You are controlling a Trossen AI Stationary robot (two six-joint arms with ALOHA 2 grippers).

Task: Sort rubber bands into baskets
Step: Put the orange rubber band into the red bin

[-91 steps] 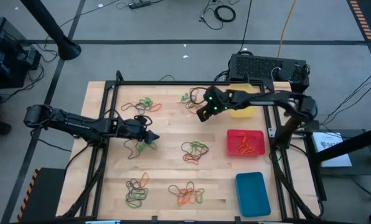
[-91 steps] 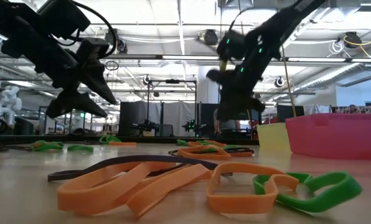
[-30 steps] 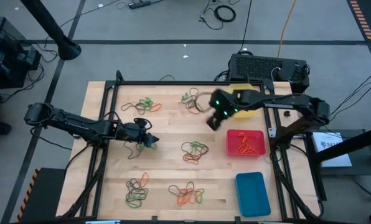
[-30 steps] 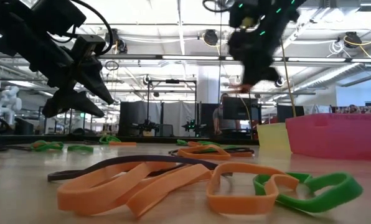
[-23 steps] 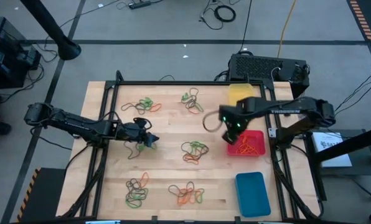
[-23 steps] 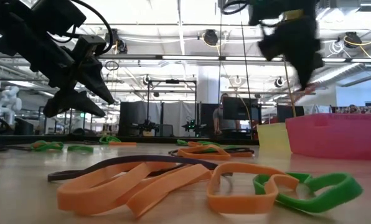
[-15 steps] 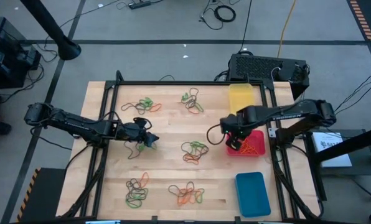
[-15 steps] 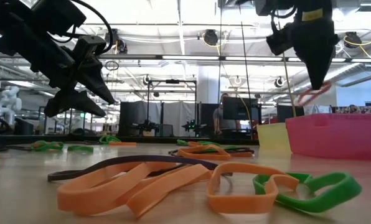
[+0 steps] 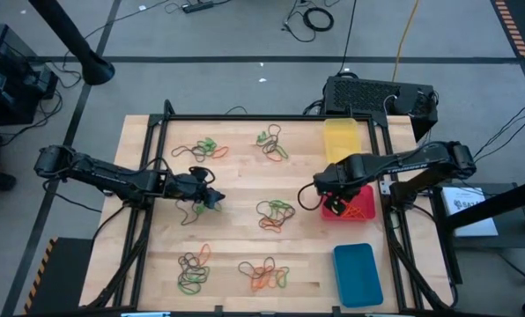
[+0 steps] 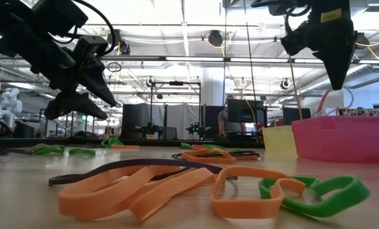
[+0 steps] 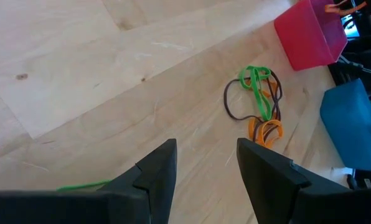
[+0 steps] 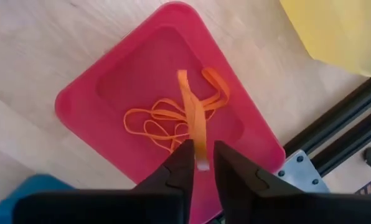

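My right gripper (image 12: 198, 163) hangs above the red basket (image 9: 361, 211), which sits near the right edge of the tabletop (image 9: 236, 242). In the right wrist view its fingers (image 12: 176, 171) stand only slightly parted, with an orange rubber band (image 12: 193, 121) between the tips; the band's lower end lies in the narrow gap and I cannot tell whether the fingers press it. Its upper end reaches over the basket interior. More orange bands (image 12: 157, 124) lie loose on the red basket floor.

The yellow basket (image 9: 342, 136) sits at the far right corner of the tabletop, beyond the red one. The blue basket (image 9: 358, 275) sits at the near right corner.

My left gripper (image 9: 211, 197) is over the left-centre of the tabletop, its fingers (image 11: 157, 168) partly open and holding nothing. A green band (image 11: 86, 185) shows just beside them on the wood.

Unsorted clusters of mixed bands remain on the tabletop: one at centre (image 9: 276, 214), two toward the far edge (image 9: 201, 149) (image 9: 272, 143), and two along the near edge (image 9: 193, 269) (image 9: 264, 275). In the low view, orange, green and dark bands (image 10: 177, 184) lie flat on the near edge.
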